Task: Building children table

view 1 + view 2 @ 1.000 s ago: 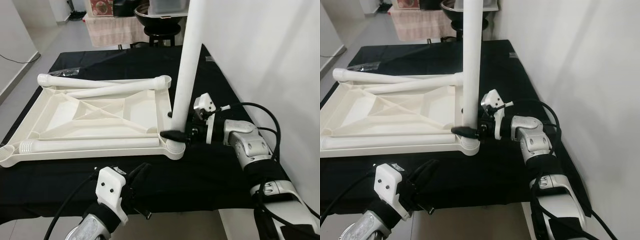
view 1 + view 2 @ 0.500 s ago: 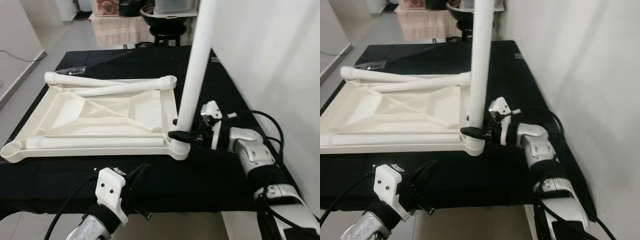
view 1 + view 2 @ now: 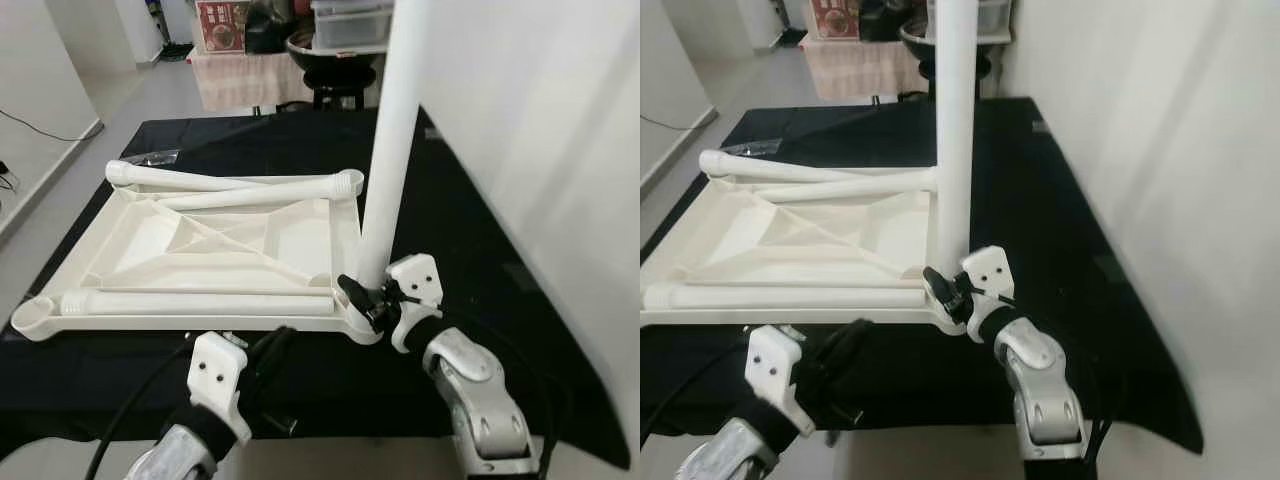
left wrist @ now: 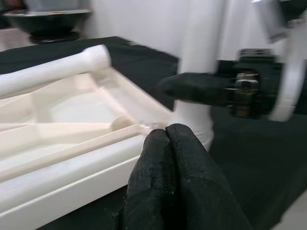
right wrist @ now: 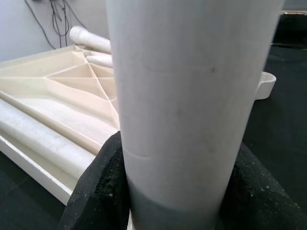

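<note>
Right gripper (image 3: pixel 362 296) has swung nearer, jaws still clamped on the upright leg (image 3: pixel 392 150) in the tabletop (image 3: pixel 200 255) corner socket. Left gripper (image 4: pixel 168 143) hovers near, jaws closed, empty.

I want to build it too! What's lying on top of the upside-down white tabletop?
Three loose white legs lie on the tabletop. A fourth leg stands upright in its corner socket, held by the right gripper. The socket's inside is covered.

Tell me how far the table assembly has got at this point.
One white leg stands upright in the near right corner socket of the upturned tabletop, with the right gripper clamped on its base. Three more legs lie loose on the tabletop, their sockets unfilled. The left gripper hovers shut near the front edge.
</note>
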### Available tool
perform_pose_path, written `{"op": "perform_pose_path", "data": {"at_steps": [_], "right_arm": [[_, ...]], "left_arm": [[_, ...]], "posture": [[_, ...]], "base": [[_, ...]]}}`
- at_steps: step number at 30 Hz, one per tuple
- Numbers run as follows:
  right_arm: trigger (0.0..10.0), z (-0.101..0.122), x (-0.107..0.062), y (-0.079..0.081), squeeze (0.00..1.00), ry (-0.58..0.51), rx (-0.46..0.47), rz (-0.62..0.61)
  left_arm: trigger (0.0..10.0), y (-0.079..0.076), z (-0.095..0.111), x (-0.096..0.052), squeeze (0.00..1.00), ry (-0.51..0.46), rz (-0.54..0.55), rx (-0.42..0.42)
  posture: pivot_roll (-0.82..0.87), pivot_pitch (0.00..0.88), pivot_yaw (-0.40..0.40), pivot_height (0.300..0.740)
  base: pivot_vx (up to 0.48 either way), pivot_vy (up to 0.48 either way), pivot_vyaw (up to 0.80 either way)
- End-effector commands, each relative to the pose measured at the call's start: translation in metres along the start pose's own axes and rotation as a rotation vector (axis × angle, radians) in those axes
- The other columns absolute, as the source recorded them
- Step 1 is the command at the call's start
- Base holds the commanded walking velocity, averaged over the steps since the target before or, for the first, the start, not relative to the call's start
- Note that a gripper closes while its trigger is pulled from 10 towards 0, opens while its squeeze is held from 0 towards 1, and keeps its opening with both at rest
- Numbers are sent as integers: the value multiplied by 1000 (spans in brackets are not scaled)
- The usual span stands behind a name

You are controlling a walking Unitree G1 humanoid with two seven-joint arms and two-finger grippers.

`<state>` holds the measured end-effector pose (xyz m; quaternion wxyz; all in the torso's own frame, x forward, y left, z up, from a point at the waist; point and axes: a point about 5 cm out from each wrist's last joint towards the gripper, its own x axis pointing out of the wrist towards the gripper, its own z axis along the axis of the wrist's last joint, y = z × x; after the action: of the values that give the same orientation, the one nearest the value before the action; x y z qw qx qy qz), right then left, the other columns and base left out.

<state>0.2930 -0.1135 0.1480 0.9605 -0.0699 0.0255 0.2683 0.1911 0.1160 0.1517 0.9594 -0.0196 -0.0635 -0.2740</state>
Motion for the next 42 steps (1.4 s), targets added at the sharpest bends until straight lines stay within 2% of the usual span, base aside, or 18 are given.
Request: {"op": "perform_pose_path", "data": {"at_steps": [1,2,3,4,6,7,9,10,11,12,16,18,22,23,25,26,38,42], "right_arm": [[0,-27,-4,-2,0,144,1,-14],[0,-27,-4,-2,0,144,1,-14],[10000,-25,-3,-4,0,146,62,-38],[10000,-21,-2,-4,839,116,117,-12],[10000,-18,-2,-3,839,96,154,-1],[10000,-12,0,1,1000,54,199,54],[10000,-8,1,2,1000,28,223,88],[10000,1,2,5,1000,-12,244,196],[10000,7,2,2,376,-38,225,261],[10000,12,3,-1,0,-63,202,350],[10000,18,2,-12,0,-88,133,483],[10000,18,4,-21,0,-58,47,586],[10000,23,18,-40,0,-37,41,612],[4706,28,23,-44,0,-43,39,604],[4706,30,26,-46,0,-48,36,600],[0,35,28,-47,0,-60,40,620],[0,36,27,-54,0,-80,16,680],[0,13,18,-43,0,-14,19,400]], "left_arm": [[10000,2,-5,-1,0,25,-7,-8],[10000,2,-5,-1,0,25,-7,-8],[10000,2,-6,0,0,23,-2,-7],[10000,3,-7,1,0,21,3,-6],[10000,3,-7,1,0,20,7,-5],[10000,4,-7,2,0,19,8,-5],[10000,4,-7,2,0,19,8,-6],[10000,3,-8,3,0,20,4,-10],[10000,3,-9,4,0,21,-1,-15],[10000,3,-10,5,0,22,-6,-17],[10000,2,-10,6,0,21,-9,-19],[10000,2,-10,6,0,21,-8,-21],[10000,0,-11,6,0,21,-11,-21],[10000,0,-11,6,0,21,-12,-22],[10000,0,-11,6,0,22,-13,-22],[10000,-1,-11,6,0,22,-13,-23],[10000,-4,-12,5,0,19,-5,-29],[10000,-4,-11,4,0,17,-6,-34]], "posture": [[5,93,36,740],[5,93,36,740],[-1,84,35,740],[1,81,35,740],[1,81,35,740],[1,81,35,740],[2,77,35,740],[2,69,35,740],[8,64,35,740],[16,65,31,740],[18,63,31,740],[20,63,30,740],[29,62,28,740],[28,61,27,740],[28,61,27,740],[28,63,22,740],[21,75,12,740],[9,86,0,740]], "base": [[0,0,0],[0,0,0],[0,0,0],[0,0,0],[0,0,0],[0,0,0],[0,0,0],[0,0,0],[0,0,0],[0,0,0],[0,0,0],[0,0,0],[0,0,0],[0,0,0],[0,0,0],[0,0,0],[0,0,0],[0,0,0]]}}
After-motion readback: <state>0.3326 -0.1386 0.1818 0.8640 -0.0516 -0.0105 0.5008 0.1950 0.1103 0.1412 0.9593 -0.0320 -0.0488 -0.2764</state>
